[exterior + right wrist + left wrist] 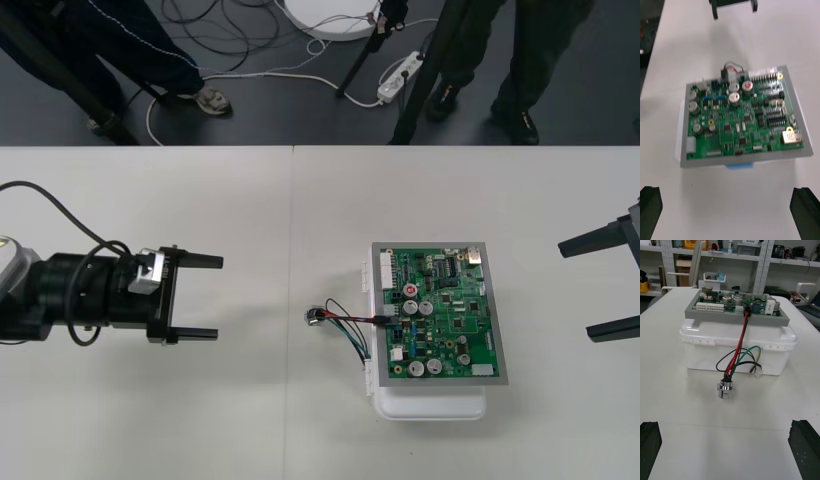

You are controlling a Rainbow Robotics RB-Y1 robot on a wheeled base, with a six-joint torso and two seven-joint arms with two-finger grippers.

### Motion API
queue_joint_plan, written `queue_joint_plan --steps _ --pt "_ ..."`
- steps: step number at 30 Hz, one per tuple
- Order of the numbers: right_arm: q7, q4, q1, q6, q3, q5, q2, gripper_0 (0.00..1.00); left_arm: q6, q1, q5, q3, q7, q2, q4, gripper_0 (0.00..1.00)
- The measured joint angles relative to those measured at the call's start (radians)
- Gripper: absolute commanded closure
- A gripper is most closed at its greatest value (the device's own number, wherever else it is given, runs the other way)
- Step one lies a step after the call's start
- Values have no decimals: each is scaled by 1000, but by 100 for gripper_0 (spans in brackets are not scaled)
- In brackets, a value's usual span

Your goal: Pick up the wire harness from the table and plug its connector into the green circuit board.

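Holding fingers point(200, 260) open, left gripper point(218, 297) and right gripper point(575, 288) flanked the green circuit board point(440, 315). Snagging the wire harness point(340, 320) could unplug it.

Harness point(738, 352) in board point(733, 304), socket point(725, 388) (metal) on table point(730, 450)

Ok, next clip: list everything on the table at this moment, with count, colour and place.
circuit board: one, green, on the base, right of the table's middle.
base: one, white, under the board.
wire harness: one, red, black and green wires, running from the board's left edge down to the table.
plug: one, black, apparently seated at that board edge.
socket: one, metal, lying on the table left of the base.
table: one, light.
left gripper: open, at the left, pointing toward the harness, apart from it.
right gripper: open, at the right edge.
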Motion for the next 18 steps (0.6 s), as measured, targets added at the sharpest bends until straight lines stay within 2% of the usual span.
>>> queue_joint_plan --steps 4,11,18 --pt "17 28 0 3 0 -129 -31 0 -55 53 -6 69 92 40 -93 0" --pt "217 69 2 3 0 -215 -87 0 -94 129 -7 199 317 101 -240 0" --pt "217 60 42 4 0 -283 -92 0 -105 179 32 288 350 136 -352 0"
